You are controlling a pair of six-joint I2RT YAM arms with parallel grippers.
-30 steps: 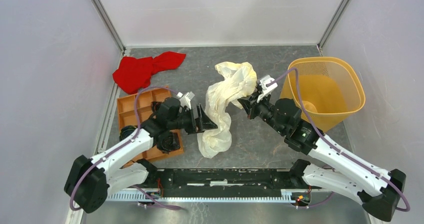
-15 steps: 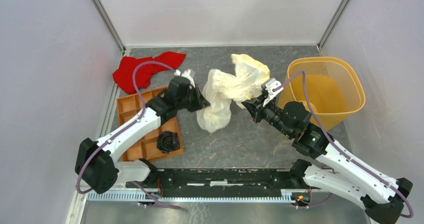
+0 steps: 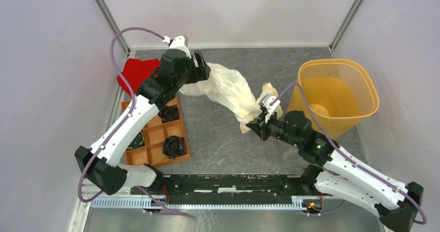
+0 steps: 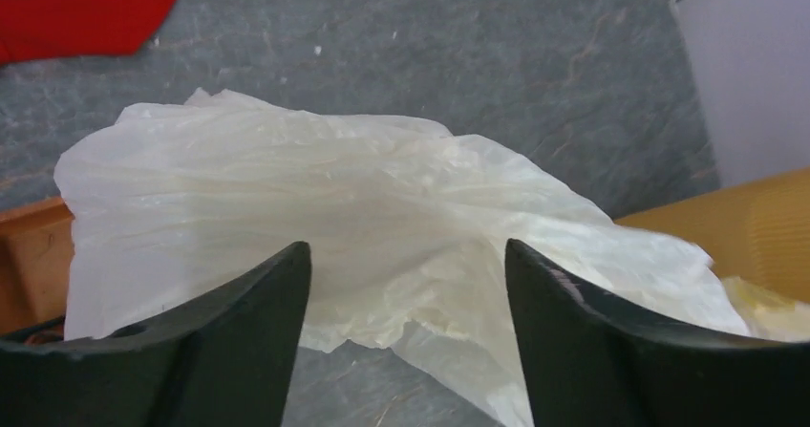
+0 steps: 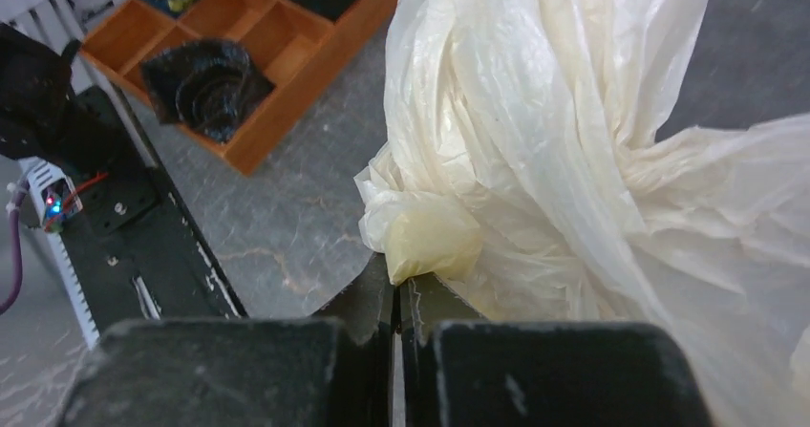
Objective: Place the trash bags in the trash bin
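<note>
The cream-white trash bag (image 3: 228, 89) hangs stretched in the air between my two grippers, left of the orange-yellow mesh trash bin (image 3: 337, 94). My left gripper (image 3: 202, 71) is raised at the bag's far-left end. In the left wrist view its jaws (image 4: 406, 255) stand wide apart, with the bag (image 4: 363, 207) spread just beyond the fingertips and the bin (image 4: 764, 245) at the right edge. My right gripper (image 3: 258, 125) is shut on a bunched end of the bag (image 5: 535, 112); in the right wrist view (image 5: 394, 288) a pinched yellowish fold sits at its tips.
A red cloth (image 3: 136, 72) lies at the back left, under my left arm. An orange compartment tray (image 3: 150, 133) with black items sits at the left, also in the right wrist view (image 5: 277, 26). Walls close in the table at left, back and right.
My left arm has swung up and back-left toward the red cloth, and the bag is now drawn out long. My right gripper has moved a little nearer, still holding the bag's end.
</note>
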